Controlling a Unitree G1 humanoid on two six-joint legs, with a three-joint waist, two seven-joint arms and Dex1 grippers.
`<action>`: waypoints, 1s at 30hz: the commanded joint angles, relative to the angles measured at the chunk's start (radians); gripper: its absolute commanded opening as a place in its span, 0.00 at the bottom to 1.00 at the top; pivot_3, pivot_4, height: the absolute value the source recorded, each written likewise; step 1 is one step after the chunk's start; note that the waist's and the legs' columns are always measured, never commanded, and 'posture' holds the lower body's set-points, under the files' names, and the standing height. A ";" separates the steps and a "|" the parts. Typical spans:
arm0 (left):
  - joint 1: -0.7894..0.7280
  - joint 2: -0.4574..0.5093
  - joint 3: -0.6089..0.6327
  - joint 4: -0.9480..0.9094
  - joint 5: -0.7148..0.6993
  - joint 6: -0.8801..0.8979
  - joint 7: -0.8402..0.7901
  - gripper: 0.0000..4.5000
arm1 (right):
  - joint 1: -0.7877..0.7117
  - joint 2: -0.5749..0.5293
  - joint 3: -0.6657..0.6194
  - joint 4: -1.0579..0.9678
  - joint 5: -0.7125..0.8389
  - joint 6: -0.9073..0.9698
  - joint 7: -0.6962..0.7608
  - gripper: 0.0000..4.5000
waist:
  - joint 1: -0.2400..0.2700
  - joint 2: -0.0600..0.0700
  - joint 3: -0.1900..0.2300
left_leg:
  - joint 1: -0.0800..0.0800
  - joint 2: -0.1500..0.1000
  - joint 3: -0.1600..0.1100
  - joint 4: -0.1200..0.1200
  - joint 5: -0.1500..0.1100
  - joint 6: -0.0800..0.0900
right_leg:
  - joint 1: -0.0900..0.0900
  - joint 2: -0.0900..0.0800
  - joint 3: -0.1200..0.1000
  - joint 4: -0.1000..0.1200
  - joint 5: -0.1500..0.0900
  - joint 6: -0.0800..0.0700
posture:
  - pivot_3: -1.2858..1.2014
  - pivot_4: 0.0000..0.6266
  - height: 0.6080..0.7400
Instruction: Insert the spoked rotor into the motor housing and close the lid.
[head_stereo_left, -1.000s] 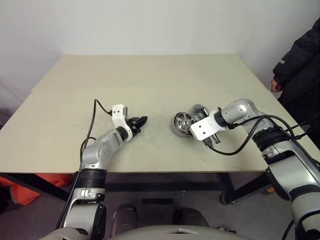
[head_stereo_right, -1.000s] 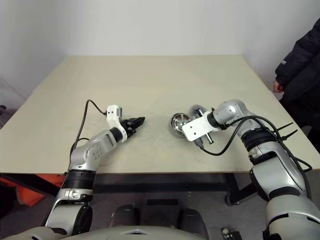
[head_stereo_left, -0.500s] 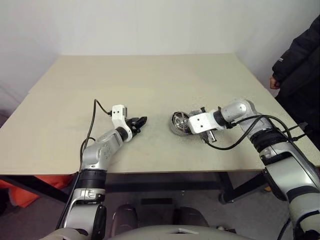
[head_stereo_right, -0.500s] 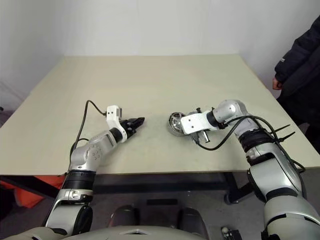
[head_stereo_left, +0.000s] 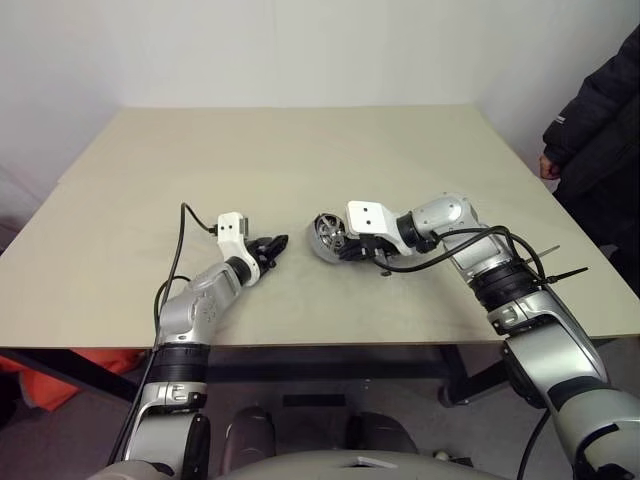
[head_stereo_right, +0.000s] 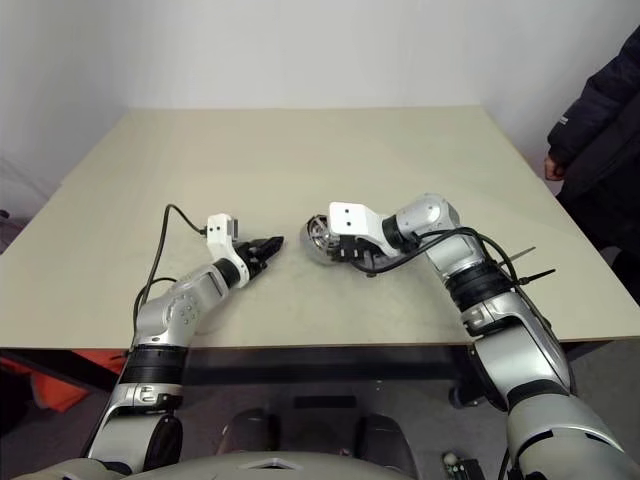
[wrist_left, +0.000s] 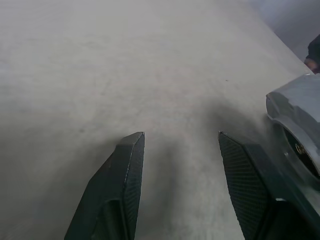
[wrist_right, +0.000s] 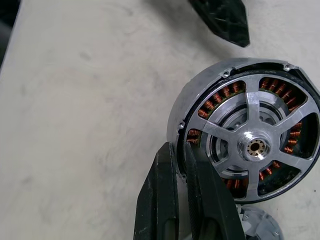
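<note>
Pinching the rim of the housing (wrist_right: 210, 107) is the right gripper (wrist_right: 182, 150), its two black fingers squeezed almost shut with the thin wall caught between them. The rotor (wrist_right: 256, 145) sits inside the housing, its shiny spokes spread over the copper coils and its small hub near the middle. The housing stands tipped up on the table (head_stereo_left: 300, 160), near its middle, with its open face turned up and away from the left gripper (head_stereo_left: 279, 242). That gripper waits just beside it, apart from it, with its jaws about half open and nothing between them. A small grey bit (wrist_right: 257, 225) peeks out just beside the housing near the right fingers; it may be the lid, but too little of it shows to be sure. The step looks like getting the rotor seated and the housing steady. To do it well, the right gripper should hold the rim firmly and lay the housing down flat and slowly, so the rotor cannot slip out. The left gripper could come in gently and hold the other side. The thin rim is easy to lose, so no quick twists. After that, the lid needs to go on straight, not tilted
</note>
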 joint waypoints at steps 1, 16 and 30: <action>0.004 0.009 0.016 -0.060 -0.007 -0.016 0.007 0.55 | -0.026 0.036 -0.013 0.015 -0.010 0.030 -0.058 0.00 | 0.000 0.000 0.000 | 0.000 0.000 0.000 0.000 0.000 0.000 | 0.000 0.000 0.000 0.000 0.000 0.000 | 0.52 0.00 1.00; 0.020 0.012 0.024 -0.087 -0.010 -0.008 0.021 0.55 | -0.031 0.098 -0.026 0.041 -0.013 0.092 -0.136 0.66 | 0.004 0.000 0.000 | 0.003 0.000 0.000 0.000 0.001 -0.001 | 0.002 0.000 0.000 0.001 0.000 0.000 | 0.52 0.00 1.00; 0.003 0.021 0.015 -0.066 -0.006 -0.010 0.004 0.55 | 0.047 0.093 -0.136 -0.153 0.130 0.256 -0.161 0.99 | 0.014 0.000 0.000 | 0.006 0.000 0.000 0.000 0.001 -0.002 | 0.006 0.000 0.000 0.001 0.000 0.000 | 0.52 0.00 1.00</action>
